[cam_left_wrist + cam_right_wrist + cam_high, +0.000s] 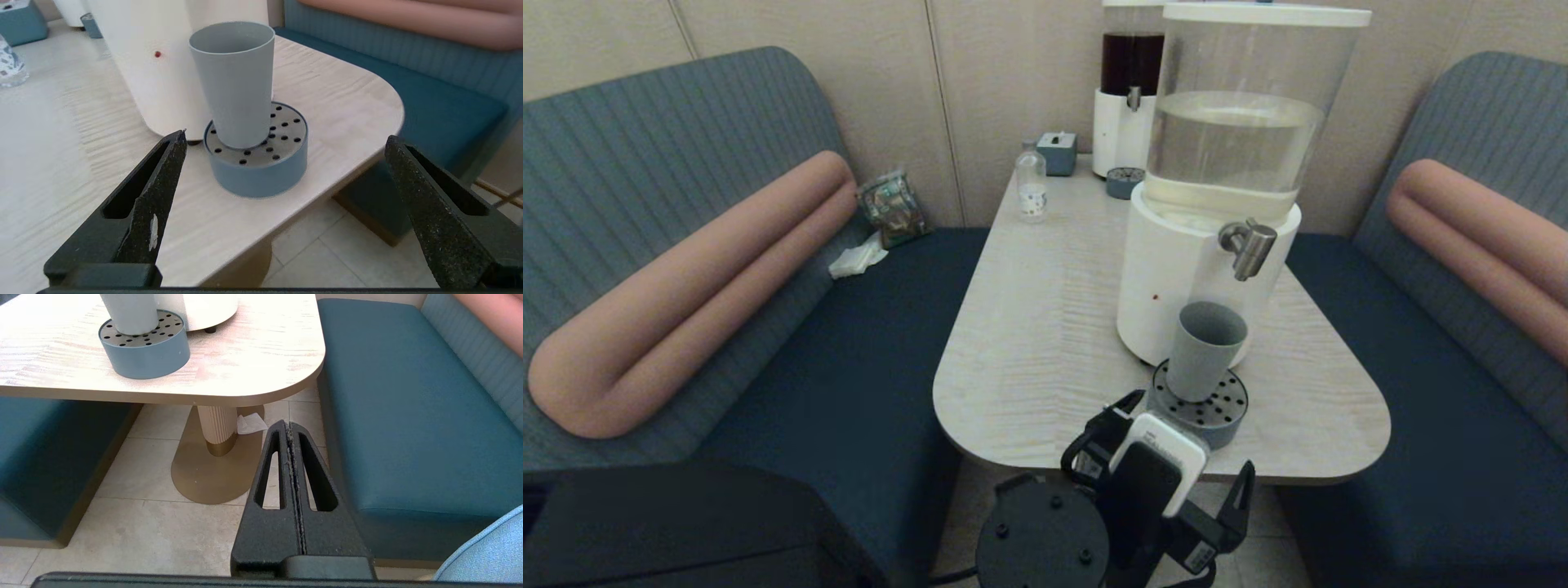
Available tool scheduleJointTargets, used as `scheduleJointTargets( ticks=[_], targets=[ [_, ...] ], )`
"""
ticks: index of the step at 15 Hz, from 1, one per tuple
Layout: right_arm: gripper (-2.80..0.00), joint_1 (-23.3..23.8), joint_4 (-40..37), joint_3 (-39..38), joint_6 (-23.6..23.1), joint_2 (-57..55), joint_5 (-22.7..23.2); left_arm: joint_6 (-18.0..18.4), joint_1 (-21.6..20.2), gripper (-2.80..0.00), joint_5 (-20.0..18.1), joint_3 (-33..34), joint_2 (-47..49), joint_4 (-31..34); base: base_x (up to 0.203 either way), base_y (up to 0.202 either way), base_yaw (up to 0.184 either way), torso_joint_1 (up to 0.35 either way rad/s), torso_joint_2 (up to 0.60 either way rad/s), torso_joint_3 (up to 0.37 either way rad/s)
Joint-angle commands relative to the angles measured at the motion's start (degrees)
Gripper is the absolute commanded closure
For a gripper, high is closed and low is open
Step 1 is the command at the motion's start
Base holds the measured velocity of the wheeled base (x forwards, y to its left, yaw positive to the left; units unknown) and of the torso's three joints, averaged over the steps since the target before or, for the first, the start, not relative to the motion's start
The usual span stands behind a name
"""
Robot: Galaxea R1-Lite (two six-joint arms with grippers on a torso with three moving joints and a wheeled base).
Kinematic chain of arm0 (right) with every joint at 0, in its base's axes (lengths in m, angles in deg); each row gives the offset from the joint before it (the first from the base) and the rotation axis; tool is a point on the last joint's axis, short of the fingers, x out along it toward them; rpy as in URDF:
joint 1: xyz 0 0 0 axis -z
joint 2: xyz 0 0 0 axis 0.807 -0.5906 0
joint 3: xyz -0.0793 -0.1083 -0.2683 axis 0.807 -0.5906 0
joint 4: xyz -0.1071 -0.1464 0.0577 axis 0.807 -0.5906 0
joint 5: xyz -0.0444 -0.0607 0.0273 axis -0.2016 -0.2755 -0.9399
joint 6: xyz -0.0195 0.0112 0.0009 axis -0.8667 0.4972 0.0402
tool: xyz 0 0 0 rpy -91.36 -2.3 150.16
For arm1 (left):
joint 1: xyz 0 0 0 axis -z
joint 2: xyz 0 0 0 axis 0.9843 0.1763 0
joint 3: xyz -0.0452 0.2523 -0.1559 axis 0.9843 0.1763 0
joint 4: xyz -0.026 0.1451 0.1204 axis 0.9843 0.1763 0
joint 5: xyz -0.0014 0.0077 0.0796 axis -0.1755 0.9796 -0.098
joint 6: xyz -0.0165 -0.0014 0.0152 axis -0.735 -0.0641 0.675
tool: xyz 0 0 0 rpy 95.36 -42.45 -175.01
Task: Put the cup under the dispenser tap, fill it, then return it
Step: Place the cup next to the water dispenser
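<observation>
The grey-blue cup point(1205, 351) point(239, 90) stands upright on the round drip tray point(1227, 406) point(261, 175), directly below the brushed-steel dispenser tap point(1246, 247). No stream shows between tap and cup. My left gripper point(1191, 433) point(286, 136) hovers at the table's front edge, just short of the tray. It is open wide and holds nothing, and its fingers point(163, 179) do not touch the cup. My right gripper point(288, 424) is shut and empty, parked low over the floor beside the right bench. The right wrist view shows the cup's base point(128, 312) on the tray point(147, 355).
The big white-based dispenser point(1176, 278) stands right behind the cup. At the table's far end are a dark-liquid dispenser point(1131, 65), a second small tray point(1125, 181), a clear bottle point(1031, 184) and a tissue box point(1058, 151). Blue benches point(849, 343) flank the table point(1045, 327).
</observation>
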Motion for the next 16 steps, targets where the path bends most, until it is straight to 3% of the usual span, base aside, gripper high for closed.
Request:
scheduleJointTargets(
  ticks=[1, 8, 16],
  targets=[
    [0.0, 0.0, 0.0, 0.0, 0.0, 0.0, 0.0, 0.1, 0.9, -2.8, 0.7, 2.2, -3.5, -0.5, 0.0, 0.0, 0.0, 0.0, 0.0, 0.0],
    [0.0, 0.0, 0.0, 0.0, 0.0, 0.0, 0.0, -0.2, 3.6, -2.8, 4.3, 10.5, -9.1, -0.5, 0.0, 0.0, 0.0, 0.0, 0.0, 0.0],
    [0.0, 0.0, 0.0, 0.0, 0.0, 0.0, 0.0, -0.3, 4.5, -2.8, 5.2, 10.0, -10.2, -0.5, 0.0, 0.0, 0.0, 0.0, 0.0, 0.0]
  ],
)
